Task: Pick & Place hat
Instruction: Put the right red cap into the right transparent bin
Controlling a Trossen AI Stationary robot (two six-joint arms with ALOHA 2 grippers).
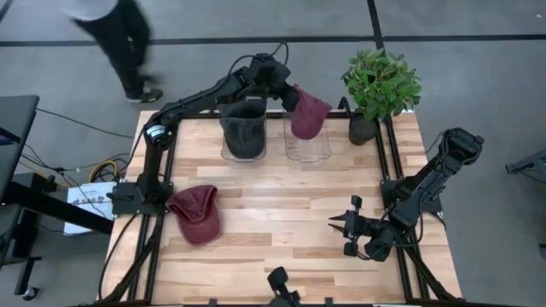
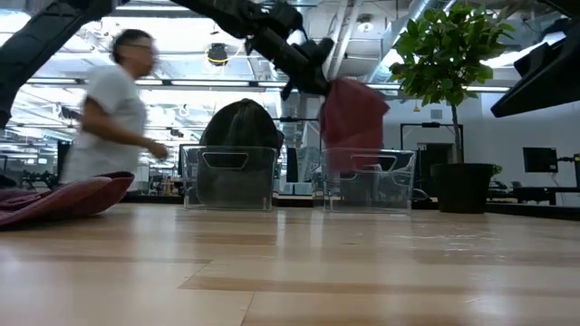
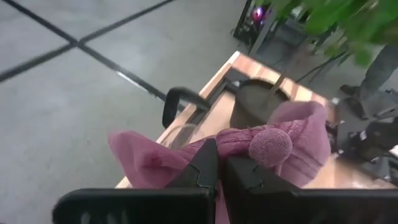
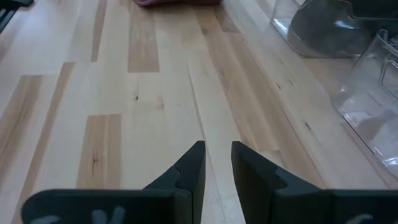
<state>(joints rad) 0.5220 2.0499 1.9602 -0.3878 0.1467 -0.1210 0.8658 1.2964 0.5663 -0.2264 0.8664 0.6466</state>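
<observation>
The left gripper [image 1: 288, 92] hangs over the far side of the table, clenched on a pink cap [image 1: 309, 112] that dangles from its fingers [image 3: 202, 171]. The cap hangs above the right bin [image 1: 307, 147], a clear container that looks empty; in the low view its lower edge seems to reach about the bin's rim, though whether it touches cannot be told. The left wrist view shows the back strap and the cloth bunched at the closed tips.

Just beside that bin stands the left bin [image 1: 242, 141], already filled with a dark hat [image 2: 240, 127]. A maroon cap [image 1: 195, 213] lies on the table's [image 1: 281, 230] near left part, well apart from both bins and untouched.

The right gripper [image 1: 340, 225] waits low over the table's right side, its jaws slightly parted and holding nothing.

The step in hand appears to be the placing: the cap is carried and roughly lined up over the bin. The next move likely calls for lowering until the fabric settles inside the walls, then releasing; because the cap hangs limp and off to one side, it may drape over the rim unless centred first. The cap on the table would then remain.

A plant [image 1: 380, 83] stands at the far right corner, and a person [image 2: 113, 109] passes behind the table.
</observation>
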